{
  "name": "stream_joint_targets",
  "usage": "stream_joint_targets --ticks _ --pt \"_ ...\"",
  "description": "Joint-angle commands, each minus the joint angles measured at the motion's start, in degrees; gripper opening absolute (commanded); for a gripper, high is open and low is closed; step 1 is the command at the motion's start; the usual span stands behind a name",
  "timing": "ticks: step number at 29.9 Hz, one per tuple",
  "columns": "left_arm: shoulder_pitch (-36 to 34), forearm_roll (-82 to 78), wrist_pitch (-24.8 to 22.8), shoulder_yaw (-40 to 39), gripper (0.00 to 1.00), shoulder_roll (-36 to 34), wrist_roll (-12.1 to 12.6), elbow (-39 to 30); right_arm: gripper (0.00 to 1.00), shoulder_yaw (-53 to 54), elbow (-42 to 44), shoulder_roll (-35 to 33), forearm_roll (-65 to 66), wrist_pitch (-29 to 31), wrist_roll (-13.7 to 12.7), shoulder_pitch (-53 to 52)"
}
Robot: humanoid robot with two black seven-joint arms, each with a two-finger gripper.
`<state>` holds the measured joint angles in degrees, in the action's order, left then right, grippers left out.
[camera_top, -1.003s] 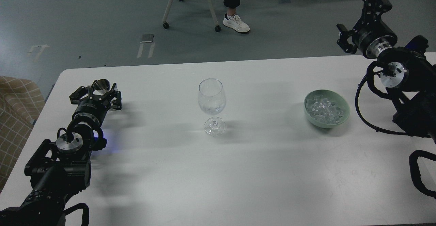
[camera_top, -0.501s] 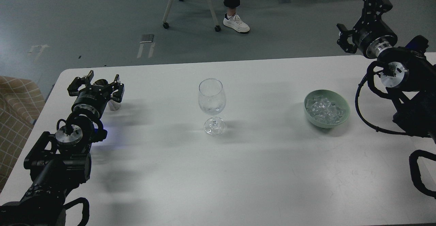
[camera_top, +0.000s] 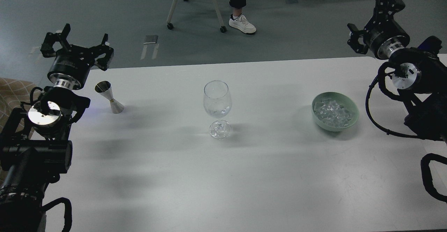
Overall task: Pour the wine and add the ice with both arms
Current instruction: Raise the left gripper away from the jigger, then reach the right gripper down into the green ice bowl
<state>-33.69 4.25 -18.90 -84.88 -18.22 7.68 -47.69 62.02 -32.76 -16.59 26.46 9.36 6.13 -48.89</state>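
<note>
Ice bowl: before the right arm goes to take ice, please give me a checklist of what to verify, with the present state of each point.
1. Ice is in the green bowl: ok.
2. Wine glass stands upright at the table's middle, apart from the bowl: ok.
3. Liquid already in the glass: cannot tell, too faint.
4. Left gripper is open, raised and holds nothing; the metal measuring cup stands free on the table: ok.
5. Right gripper is open: cannot tell, fingers are dark and hard to separate.
6. Right gripper is above the bowl: not ok, it hangs beyond the table's far edge.
</note>
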Motion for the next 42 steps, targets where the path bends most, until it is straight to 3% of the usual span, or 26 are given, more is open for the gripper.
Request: stream_joint_targets --ticks 1,6,10,13,21,23,26,30,31,33,38,42 --pt "-3.5 -1.7 1.1 4.0 0.97 -3.7 -0.1 0.3 1.0 0.0 -0.4 0.0 0.0 0.1 0.0 -0.2" --pt "-9.2 -5.1 2.1 11.1 0.98 -4.5 -0.9 2.3 1.0 -0.2 -2.5 -0.2 0.4 0.3 0.0 -0.7" --pt "-14.3 -9.2 1.4 18.1 0.98 -3.8 -0.9 9.1 1.0 -1.5 -4.6 -2.2 1.7 0.3 0.6 -0.7" --pt "-14.6 -12.3 1.4 21.8 0.98 -3.8 -1.0 9.1 1.0 -4.3 -7.0 -4.5 5.6 0.3 1.1 -0.9" --pt "-15.1 -14.1 6.4 21.8 0.97 -3.9 -1.2 9.0 1.0 -11.7 -10.6 -12.1 21.9 -0.4 1.2 -1.6" --pt "-15.0 -13.6 6.4 21.7 0.97 -3.8 -2.0 9.0 1.0 -12.3 -12.8 -12.9 26.8 -0.5 1.3 -2.1" --pt "-15.1 -13.7 6.5 22.1 0.96 -2.0 -6.1 9.0 1.0 -12.3 -16.1 -15.3 33.9 -0.6 1.3 -2.3" --pt "-14.2 -13.7 3.8 22.1 0.97 -1.4 -15.3 8.7 1.0 -13.1 -25.6 -21.1 46.3 -0.5 2.8 -1.2" --pt "-14.2 -13.7 3.3 22.1 0.97 -1.4 -16.1 8.7 1.0 -13.6 -26.6 -22.2 48.1 -0.5 2.9 -1.0" --pt "-14.0 -13.7 2.7 22.5 0.97 -1.4 -17.2 8.7 1.0 -15.9 -29.1 -25.4 52.7 -0.5 2.9 -0.9" --pt "-13.9 -13.6 2.7 22.7 0.97 -1.5 -16.6 8.7 1.0 -21.8 -31.5 -32.4 55.4 0.0 3.3 -1.3" --pt "-13.9 -13.5 2.9 22.8 0.97 -1.6 -16.4 8.8 1.0 -29.8 -32.5 -36.8 55.7 0.4 6.4 -1.7"
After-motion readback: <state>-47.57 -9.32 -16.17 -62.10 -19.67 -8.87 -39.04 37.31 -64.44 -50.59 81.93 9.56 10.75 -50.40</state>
